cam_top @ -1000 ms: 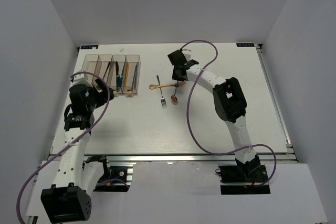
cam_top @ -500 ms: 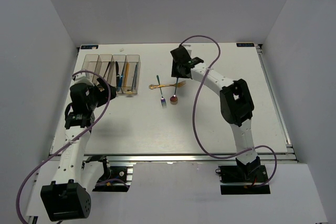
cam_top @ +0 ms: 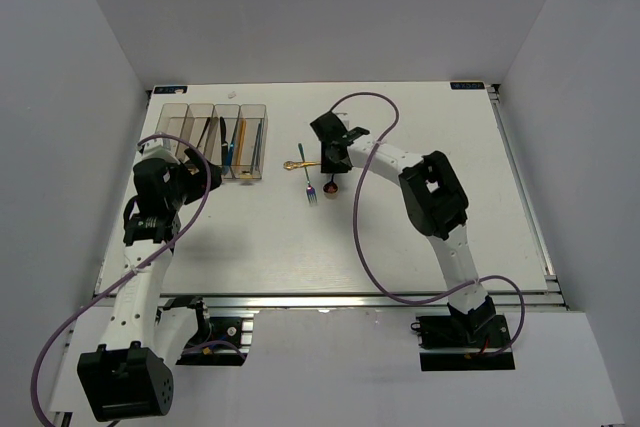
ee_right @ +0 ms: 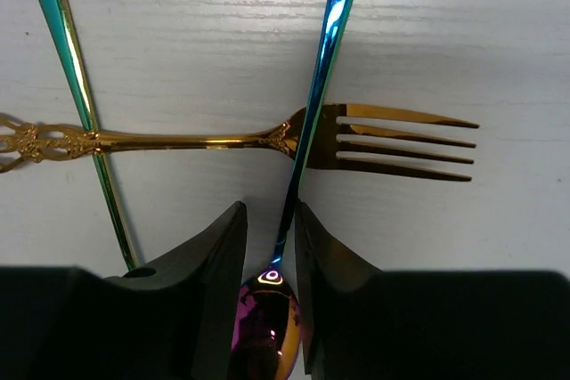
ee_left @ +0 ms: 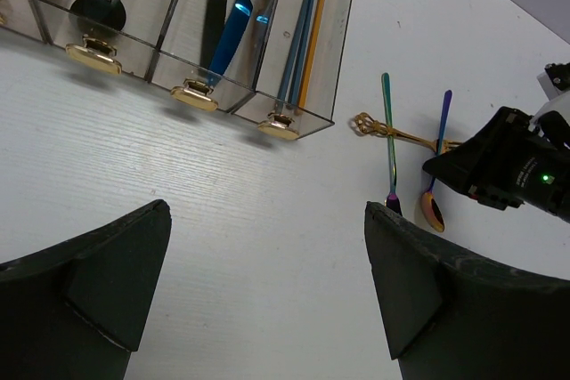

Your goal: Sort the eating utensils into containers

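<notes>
The gold fork [ee_right: 223,141] is crossed by the green fork [ee_right: 78,86] at its handle and the spoon [ee_right: 313,86] at its neck, leaving narrow gaps. The right gripper [ee_right: 270,224] straddles the spoon just on the gold fork's near side. Left of it, bare table [cam_top: 278,192] separates it from the bins [cam_top: 265,142]; right of it lies the right arm [cam_top: 385,157].

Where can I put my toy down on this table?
The table is bare right of the right arm, out to its edge, and in the near strip between both arms. It is crowded where the gold fork, green fork and spoon cross under the right fingers, and at the containers.
</notes>
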You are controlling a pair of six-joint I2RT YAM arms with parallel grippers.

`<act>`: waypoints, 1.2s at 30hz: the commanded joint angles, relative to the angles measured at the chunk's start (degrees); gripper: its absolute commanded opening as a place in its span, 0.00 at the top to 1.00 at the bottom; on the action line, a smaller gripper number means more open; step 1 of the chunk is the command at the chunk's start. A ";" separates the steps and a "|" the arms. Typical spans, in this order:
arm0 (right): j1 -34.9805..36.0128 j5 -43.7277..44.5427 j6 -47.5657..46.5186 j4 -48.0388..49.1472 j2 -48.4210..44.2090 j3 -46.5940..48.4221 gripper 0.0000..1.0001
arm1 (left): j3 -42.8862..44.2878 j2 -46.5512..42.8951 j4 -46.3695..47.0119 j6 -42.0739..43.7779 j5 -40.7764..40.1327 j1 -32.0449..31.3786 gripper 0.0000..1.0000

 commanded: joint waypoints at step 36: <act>-0.07 -0.80 -2.94 15.00 -22.51 -27.75 1.00 | -9.77 -1.10 16.64 -13.76 14.18 -2.79 0.02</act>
